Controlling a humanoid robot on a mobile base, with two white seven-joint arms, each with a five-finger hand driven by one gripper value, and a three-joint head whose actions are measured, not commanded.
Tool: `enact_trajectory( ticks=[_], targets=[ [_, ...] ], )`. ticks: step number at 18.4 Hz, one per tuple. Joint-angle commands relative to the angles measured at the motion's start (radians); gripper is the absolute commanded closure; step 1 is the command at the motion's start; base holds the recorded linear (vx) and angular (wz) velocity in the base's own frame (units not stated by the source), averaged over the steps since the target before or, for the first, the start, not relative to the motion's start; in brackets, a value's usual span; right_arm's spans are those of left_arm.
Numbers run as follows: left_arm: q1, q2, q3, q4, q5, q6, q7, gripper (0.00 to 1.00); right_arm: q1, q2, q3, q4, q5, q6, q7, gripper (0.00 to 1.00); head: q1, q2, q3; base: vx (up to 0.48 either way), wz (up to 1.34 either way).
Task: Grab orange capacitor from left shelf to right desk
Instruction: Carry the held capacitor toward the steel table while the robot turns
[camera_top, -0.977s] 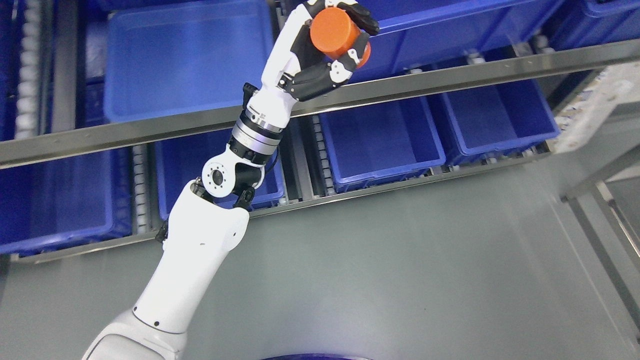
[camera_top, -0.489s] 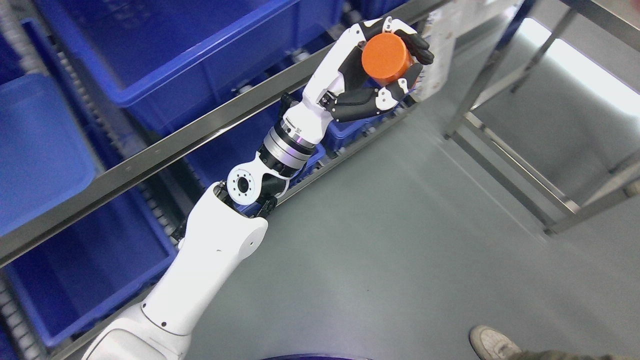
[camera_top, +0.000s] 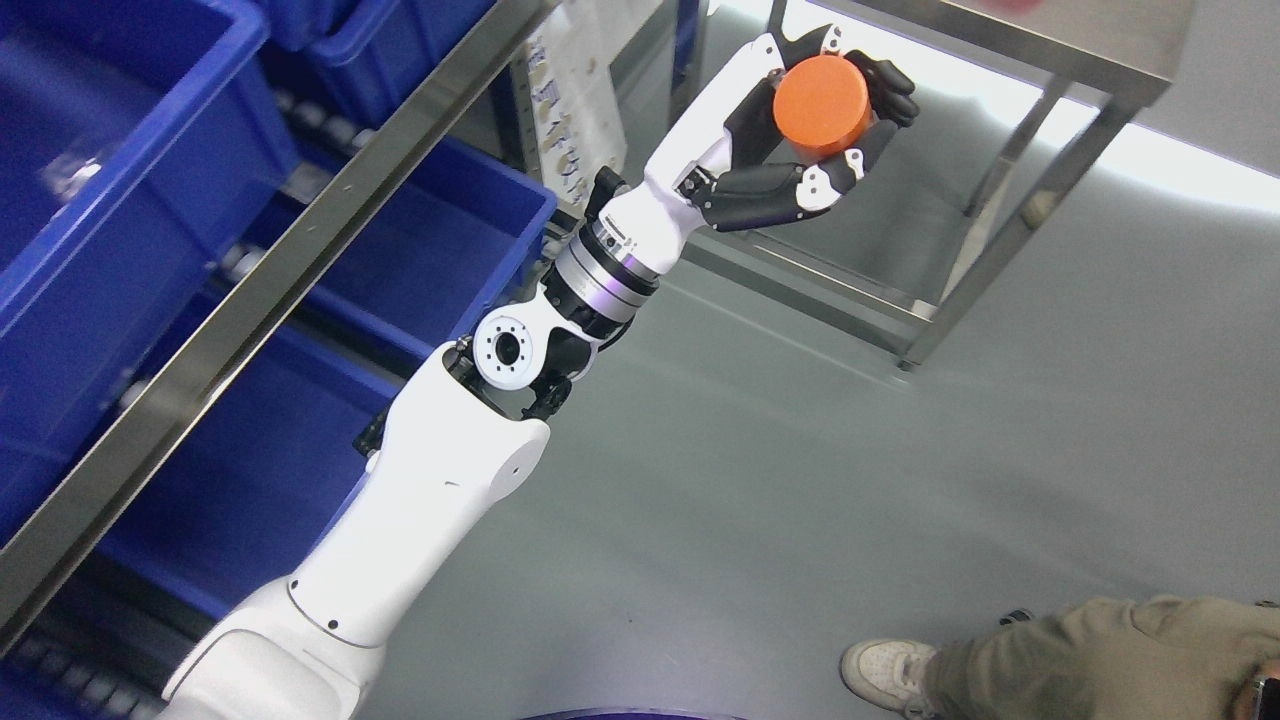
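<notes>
Head view: left robot hand (camera_top: 800, 130) wraps its fingers (camera_top: 890, 85) around the orange capacitor (camera_top: 822, 95), held in the air, clear of the shelf (camera_top: 250, 310) and below the metal surface (camera_top: 1060, 35). Advice: keep grip firm, lift above the edge before releasing.

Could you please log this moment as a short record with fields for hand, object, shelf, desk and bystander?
hand: left hand, raised, fingers wrapped around the capacitor
object: orange capacitor, held in the air
shelf: blue bins at picture left
desk: metal desk at upper right, capacitor not on it
bystander: person's leg and shoe at lower right
right hand: not visible
</notes>
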Motion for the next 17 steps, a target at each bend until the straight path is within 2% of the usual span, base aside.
enact_trajectory(
  ticks=[1, 7, 13, 17],
  targets=[
    [-0.051, 0.017, -0.002, 0.044, -0.004, 0.022, 0.005, 0.97, -0.002, -0.017, -0.011, -0.034, 0.003, -0.001, -0.001, 0.00, 0.0000, 0.000, 0.000, 0.270, -0.72],
    [-0.060, 0.017, 0.067, 0.107, -0.007, 0.022, 0.024, 0.97, -0.002, -0.017, -0.011, -0.034, 0.005, -0.001, -0.001, 0.00, 0.0000, 0.000, 0.000, 0.296, -0.54],
    [-0.211, 0.017, 0.149, 0.388, -0.094, 0.025, 0.079, 0.96, -0.002, -0.017, -0.011, -0.034, 0.005, -0.001, -0.001, 0.00, 0.0000, 0.000, 0.000, 0.323, -0.35],
    [-0.289, 0.017, 0.151, 0.541, -0.128, 0.050, 0.122, 0.95, -0.002, -0.017, -0.011, -0.034, 0.005, -0.001, -0.001, 0.00, 0.0000, 0.000, 0.000, 0.351, -0.18]
  ],
)
